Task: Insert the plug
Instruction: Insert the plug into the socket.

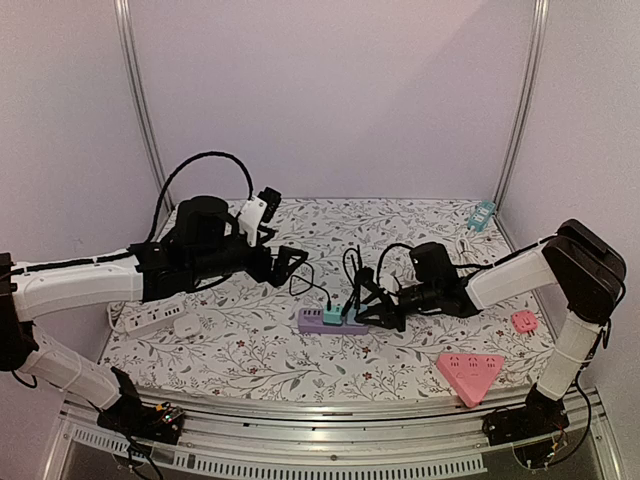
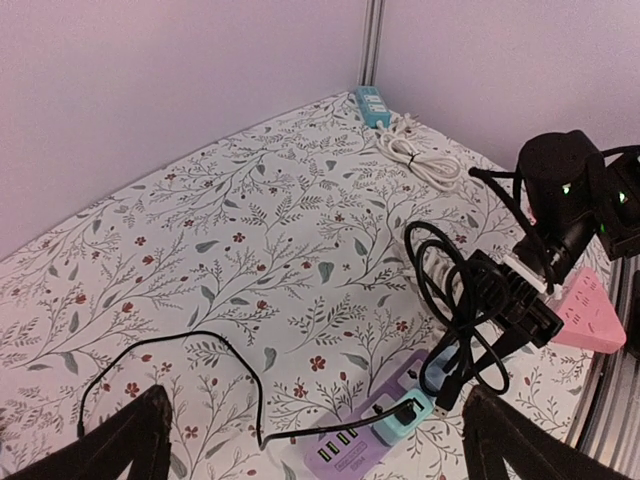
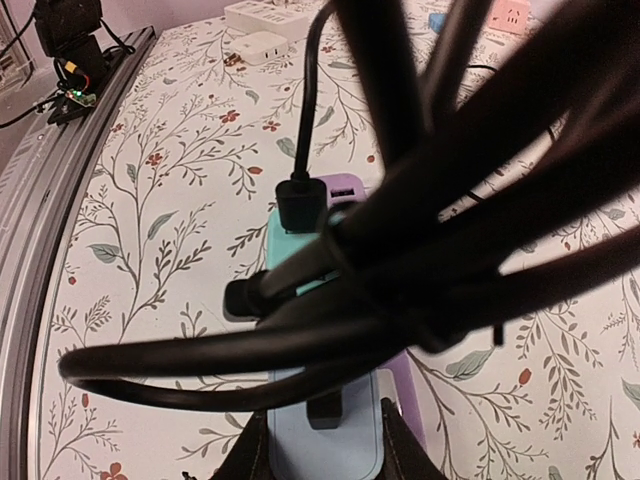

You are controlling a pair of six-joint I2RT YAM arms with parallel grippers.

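Pale walls all round and a flowery cloth on the desk (image 1: 250, 350), so it's a pretty plain setup. The black plug (image 2: 445, 375) sits low at the tip of the right tool (image 1: 385, 308), in a light-blue block at the near end of the purple power strip (image 1: 322, 322), as far as the views show. That tool is clamped down on the light-blue block, and the plug's own black cord (image 3: 450, 250) loops up in a fat bundle across the right wrist view. The block is probably held nose-down like that so it can go straight into a socket, though the cord hides the exact slot. One teal block (image 1: 332, 316) is on the strip with one thin black lead (image 2: 200, 340) already stuck in it, so that spot is taken. The left tool (image 1: 290, 260) hangs off to the side above the desk, jaws spread wide, gripping nothing and well apart from the strip; it looks parked, or maybe ready to steady things. Head count: four strips in all, the purple one plus one white strip (image 1: 148, 320), one pink triangle strip (image 1: 470, 372) and one teal strip (image 1: 482, 213) at the back. Add one white adapter (image 1: 185, 326), one small pink square (image 1: 524, 320) and one coiled white cable (image 2: 420, 155).
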